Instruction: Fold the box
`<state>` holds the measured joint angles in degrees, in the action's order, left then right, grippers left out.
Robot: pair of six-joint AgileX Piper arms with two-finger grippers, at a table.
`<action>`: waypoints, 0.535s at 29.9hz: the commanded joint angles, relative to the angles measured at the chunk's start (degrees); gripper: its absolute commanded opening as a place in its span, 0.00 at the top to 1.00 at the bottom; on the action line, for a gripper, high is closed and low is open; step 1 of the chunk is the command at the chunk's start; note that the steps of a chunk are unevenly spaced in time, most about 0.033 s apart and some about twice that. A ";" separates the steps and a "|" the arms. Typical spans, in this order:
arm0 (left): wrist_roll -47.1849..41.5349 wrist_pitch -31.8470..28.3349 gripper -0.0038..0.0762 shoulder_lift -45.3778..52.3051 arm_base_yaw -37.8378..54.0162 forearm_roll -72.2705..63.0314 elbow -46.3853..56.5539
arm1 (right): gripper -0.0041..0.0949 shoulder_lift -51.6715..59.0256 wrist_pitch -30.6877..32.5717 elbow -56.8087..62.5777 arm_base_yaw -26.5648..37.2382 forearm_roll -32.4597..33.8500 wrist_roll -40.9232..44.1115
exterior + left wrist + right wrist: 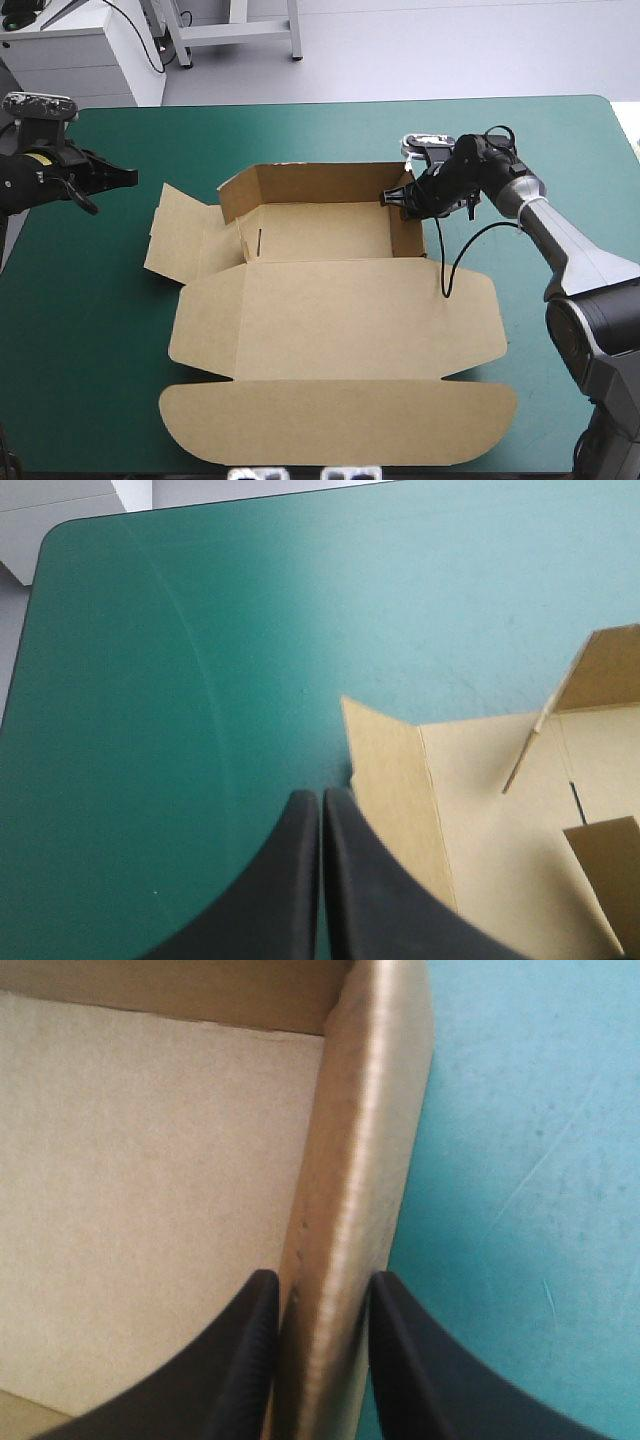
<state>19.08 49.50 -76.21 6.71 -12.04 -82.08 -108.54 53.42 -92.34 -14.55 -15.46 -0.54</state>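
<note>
High view: right gripper point(393, 198) opens around box point(330, 300) rt wall

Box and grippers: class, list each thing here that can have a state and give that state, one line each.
box: partly folded; far and right walls raised, left wall not yet upright, lid flat toward the table's near edge.
right gripper: partly open at the box, one finger on each side of its right wall.
left gripper: shut, holding nothing, beside the box's left side.

One brown box point(330, 300) sits on one teal-green surface point(90, 330). Two grippers are in view, a left gripper point(130, 177) and a right gripper point(390, 198), each with two black fingers point(290, 880), making four fingers in all.
</note>
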 commanded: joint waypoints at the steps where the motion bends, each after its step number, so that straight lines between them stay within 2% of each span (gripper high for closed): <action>1: 0.40 -2.28 0.95 1.72 0.09 -2.24 -1.55 | 0.49 3.40 -0.58 -2.32 0.08 0.28 -0.50; 4: 0.40 -1.46 0.95 1.72 0.09 -2.24 -1.55 | 0.48 4.36 2.19 -5.91 0.08 2.67 -0.60; 9: 0.40 -1.30 0.95 1.72 0.09 -2.32 -1.55 | 0.48 6.12 10.28 -14.60 0.08 6.94 -0.60; 16: 0.40 -1.04 0.95 1.72 0.09 -2.50 -1.55 | 0.48 7.39 18.32 -26.06 0.08 7.13 0.54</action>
<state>19.49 51.21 -76.21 6.71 -13.32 -82.04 -104.64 69.24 -113.19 -14.63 -8.29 0.00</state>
